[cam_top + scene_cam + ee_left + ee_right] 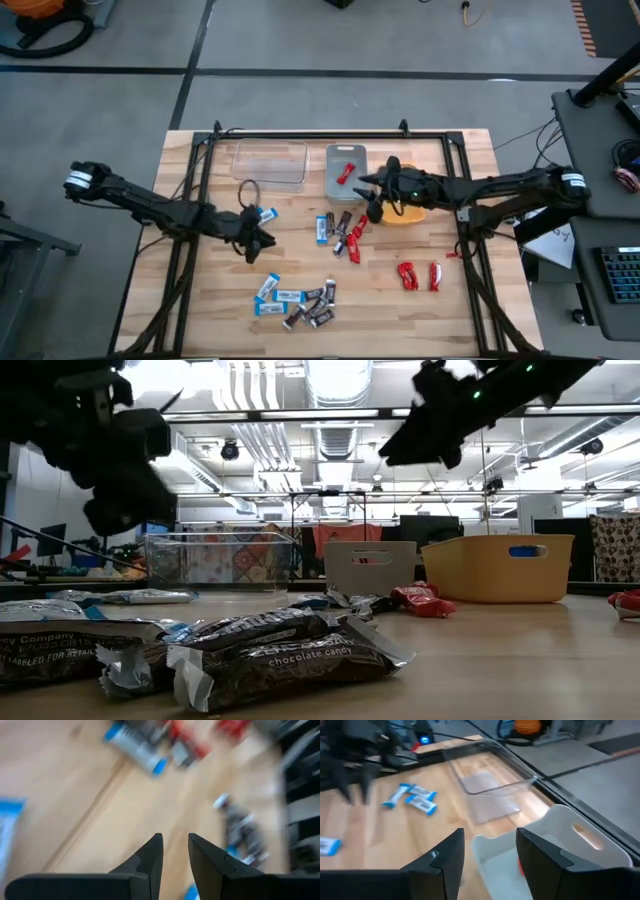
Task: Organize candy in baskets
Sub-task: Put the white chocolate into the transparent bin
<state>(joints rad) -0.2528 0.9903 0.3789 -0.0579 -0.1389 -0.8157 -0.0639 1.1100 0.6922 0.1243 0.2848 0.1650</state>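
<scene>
**Candy sorting on a wooden table in a workshop**

A pale plank table (420, 320) stands on a grey floor, with ceiling ducts and desks beyond. The right gripper (487, 857) hangs with its fingers spread and nothing between them, just above the near rim of the grey-blue basket (346, 172), where one red candy (346, 173) lies. The clear basket (270, 161) sits to the left of that, the orange-yellow basket (498, 567) beside the right arm. The left gripper (175, 855) hovers over bare wood, fingers narrowly apart and empty; blue-and-white bars (280, 293) and dark bars (318, 312) lie scattered ahead of its tips.
</scene>
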